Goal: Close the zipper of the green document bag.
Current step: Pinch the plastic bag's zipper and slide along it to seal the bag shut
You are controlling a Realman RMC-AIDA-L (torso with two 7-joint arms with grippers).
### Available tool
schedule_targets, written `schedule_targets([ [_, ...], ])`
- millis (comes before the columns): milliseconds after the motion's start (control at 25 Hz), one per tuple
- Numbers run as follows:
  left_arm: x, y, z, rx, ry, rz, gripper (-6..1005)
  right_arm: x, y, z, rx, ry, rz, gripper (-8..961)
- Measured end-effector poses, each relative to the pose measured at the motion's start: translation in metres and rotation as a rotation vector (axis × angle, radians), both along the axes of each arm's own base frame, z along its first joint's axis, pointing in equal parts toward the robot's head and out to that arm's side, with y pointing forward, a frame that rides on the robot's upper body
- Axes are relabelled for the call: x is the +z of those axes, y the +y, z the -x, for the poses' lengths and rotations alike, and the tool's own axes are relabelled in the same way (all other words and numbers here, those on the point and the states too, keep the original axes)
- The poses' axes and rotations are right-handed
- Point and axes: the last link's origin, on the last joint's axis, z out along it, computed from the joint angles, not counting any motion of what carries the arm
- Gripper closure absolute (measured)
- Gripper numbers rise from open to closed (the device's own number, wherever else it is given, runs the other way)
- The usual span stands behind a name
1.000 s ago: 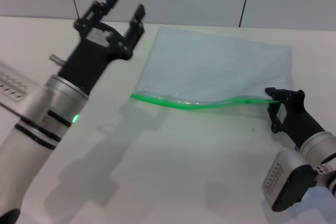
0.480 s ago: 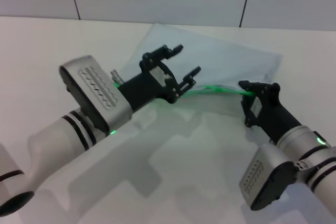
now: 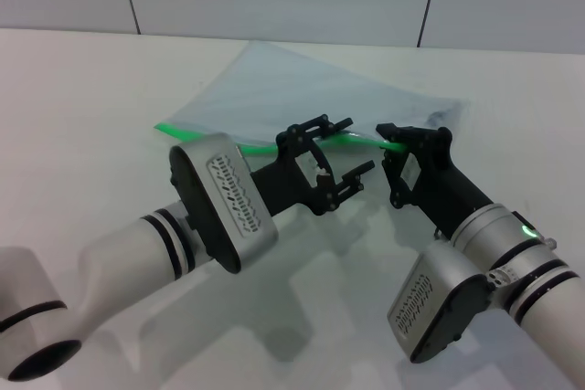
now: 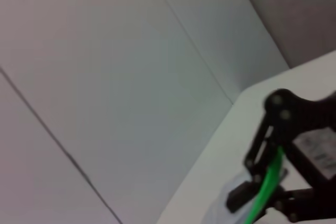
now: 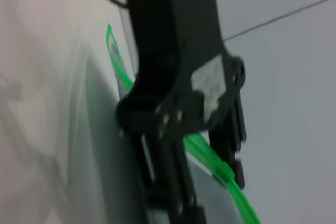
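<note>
The zipper [image 3: 352, 141] runs between both hands — right hand [image 3: 395, 148] pinching it.

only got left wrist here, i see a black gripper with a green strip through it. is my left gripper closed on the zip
observer: No. In the head view the left gripper is open, and the zipper runs between its fingers.
operator: whose gripper am i seeing then
observer: The right gripper. It pinches the strip's end, close beside the left one.
operator: wheres the bag
observer: The green document bag lies on the white table, behind both grippers.
</note>
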Motion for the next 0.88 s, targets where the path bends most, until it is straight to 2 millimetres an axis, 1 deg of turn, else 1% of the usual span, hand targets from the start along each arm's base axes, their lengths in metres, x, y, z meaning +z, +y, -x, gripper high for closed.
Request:
schedule_targets([
  [200,-0.002,-0.002,-0.002,-0.023,0.018,-0.011,414,-0.002,-0.002,0.001,0.012,-0.005,0.01,905],
  [480,-0.002,-0.003,-0.002,-0.026,0.015,-0.012,414,0.001,0.0,-0.004,-0.002,-0.013,-0.003,904],
  [880,0.001,-0.005,-0.001,-0.06,0.034,-0.05,545,0.002,-0.002,-0.01,-0.009,-0.029,-0.003,904],
])
